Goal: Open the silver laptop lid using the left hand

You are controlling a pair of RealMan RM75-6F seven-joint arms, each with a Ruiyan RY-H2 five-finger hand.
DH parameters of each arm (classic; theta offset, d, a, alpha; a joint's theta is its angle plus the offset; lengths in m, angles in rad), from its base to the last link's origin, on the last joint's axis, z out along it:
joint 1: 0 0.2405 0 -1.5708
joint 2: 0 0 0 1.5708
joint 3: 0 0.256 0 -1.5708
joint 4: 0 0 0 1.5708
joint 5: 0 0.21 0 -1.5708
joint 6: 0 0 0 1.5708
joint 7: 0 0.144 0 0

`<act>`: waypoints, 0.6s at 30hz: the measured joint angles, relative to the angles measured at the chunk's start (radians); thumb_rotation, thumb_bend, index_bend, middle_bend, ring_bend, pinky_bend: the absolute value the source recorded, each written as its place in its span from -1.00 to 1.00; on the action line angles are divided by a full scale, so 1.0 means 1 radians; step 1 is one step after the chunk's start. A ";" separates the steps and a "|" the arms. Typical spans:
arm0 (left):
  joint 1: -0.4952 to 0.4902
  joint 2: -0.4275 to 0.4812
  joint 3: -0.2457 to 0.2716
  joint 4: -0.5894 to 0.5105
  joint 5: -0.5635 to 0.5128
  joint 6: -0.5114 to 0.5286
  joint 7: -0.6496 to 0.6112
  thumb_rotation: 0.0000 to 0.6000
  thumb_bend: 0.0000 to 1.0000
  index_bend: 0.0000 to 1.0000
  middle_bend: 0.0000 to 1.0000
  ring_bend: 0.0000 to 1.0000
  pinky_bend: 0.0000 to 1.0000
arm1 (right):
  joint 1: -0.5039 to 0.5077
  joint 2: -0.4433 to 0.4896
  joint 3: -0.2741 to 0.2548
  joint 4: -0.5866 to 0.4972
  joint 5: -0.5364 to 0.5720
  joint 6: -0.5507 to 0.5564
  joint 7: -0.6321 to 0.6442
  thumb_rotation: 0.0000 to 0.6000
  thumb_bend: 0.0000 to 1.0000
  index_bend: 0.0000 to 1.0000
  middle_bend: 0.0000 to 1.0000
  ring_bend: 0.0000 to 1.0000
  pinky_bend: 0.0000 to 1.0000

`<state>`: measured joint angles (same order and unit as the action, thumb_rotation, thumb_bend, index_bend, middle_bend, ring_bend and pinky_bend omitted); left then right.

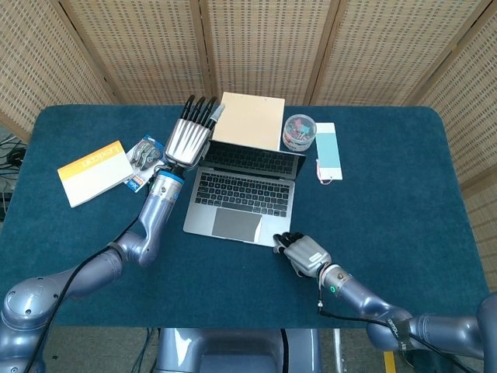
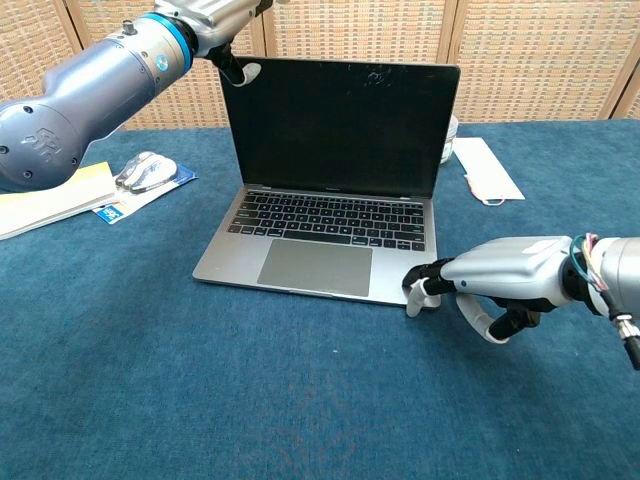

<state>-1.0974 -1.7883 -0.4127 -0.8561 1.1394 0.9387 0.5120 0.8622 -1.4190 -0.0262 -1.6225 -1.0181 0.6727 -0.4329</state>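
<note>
We see the silver laptop (image 1: 245, 189) near the middle of the blue worktop (image 1: 404, 202), lid raised close to upright in the chest view, screen dark. Wide bare cloth lies to its right and along the near edge. On the far side a tan notebook (image 1: 248, 118) sits just behind the lid, with a clip tub (image 1: 299, 130) and a pale blue card (image 1: 328, 150) further right. Left of it lie a small packet (image 1: 146, 158) and a yellow booklet (image 1: 95, 172).

Our left hand (image 1: 189, 138) reaches from the left, arm stretched far, fingers (image 1: 203, 108) straight and together above the lid's far left corner, thumb at the screen side; it holds nothing.

Our right hand (image 2: 490, 285) rests on the cloth with fingers curled in, its fingertips touching the laptop's near right corner.
</note>
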 measured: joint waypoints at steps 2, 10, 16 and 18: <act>-0.005 -0.007 0.002 0.021 -0.004 -0.009 -0.014 1.00 -0.13 -1.00 -1.00 -1.00 -1.00 | 0.003 0.000 0.000 0.002 0.004 -0.001 0.000 1.00 1.00 -0.62 -0.81 -0.96 -0.70; -0.031 -0.034 0.011 0.103 -0.006 -0.040 -0.064 1.00 -0.13 -1.00 -1.00 -1.00 -1.00 | 0.012 -0.009 -0.004 0.021 0.023 -0.013 0.009 1.00 1.00 -0.62 -0.81 -0.96 -0.70; -0.064 -0.055 0.007 0.175 -0.009 -0.059 -0.100 1.00 -0.12 -1.00 -1.00 -1.00 -1.00 | 0.016 -0.008 -0.007 0.021 0.012 -0.015 0.022 1.00 1.00 -0.62 -0.81 -0.96 -0.70; -0.075 -0.062 0.001 0.195 -0.018 -0.066 -0.107 1.00 -0.12 -1.00 -1.00 -1.00 -1.00 | 0.017 -0.005 -0.009 0.020 0.007 -0.015 0.027 1.00 1.00 -0.62 -0.81 -0.96 -0.70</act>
<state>-1.1725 -1.8504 -0.4116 -0.6608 1.1217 0.8726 0.4045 0.8793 -1.4238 -0.0350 -1.6027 -1.0108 0.6575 -0.4057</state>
